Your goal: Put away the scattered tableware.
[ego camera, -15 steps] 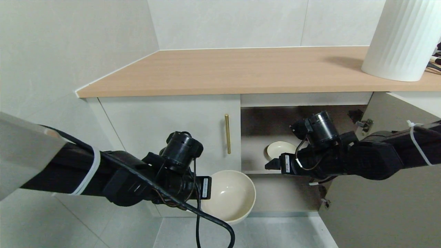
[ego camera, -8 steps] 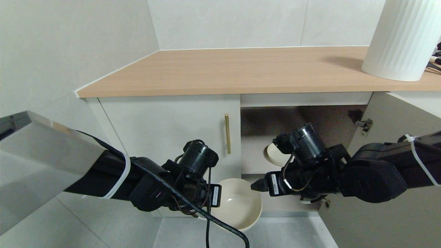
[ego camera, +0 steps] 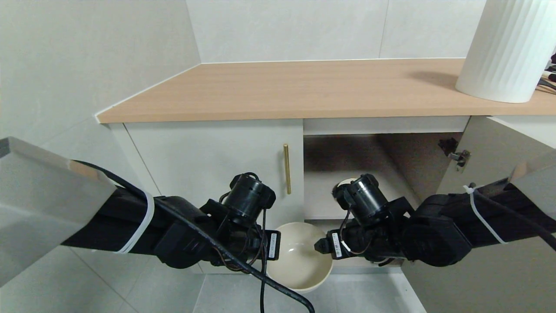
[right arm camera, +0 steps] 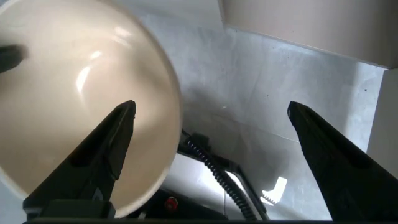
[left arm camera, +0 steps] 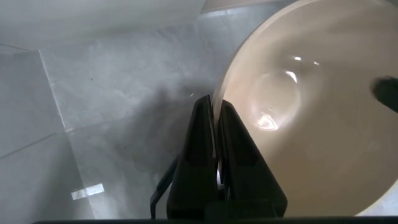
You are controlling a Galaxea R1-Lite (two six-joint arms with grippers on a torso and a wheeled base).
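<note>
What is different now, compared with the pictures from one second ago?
The right gripper came down and leftward, away from the cabinet shelf, to the rim of the bowl, and it is open. The left gripper carried the bowl slightly right, still shut on it. The counter and white ribbed container stayed.

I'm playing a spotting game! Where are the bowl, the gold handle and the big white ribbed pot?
bowl (ego camera: 299,261), head view, its inside bottom.
gold handle (ego camera: 286,169), head view, middle of the bar.
white ribbed pot (ego camera: 506,48), head view, its ribbed side.

The bowl (ego camera: 299,261) is cream, the countertop (ego camera: 304,87) tan
</note>
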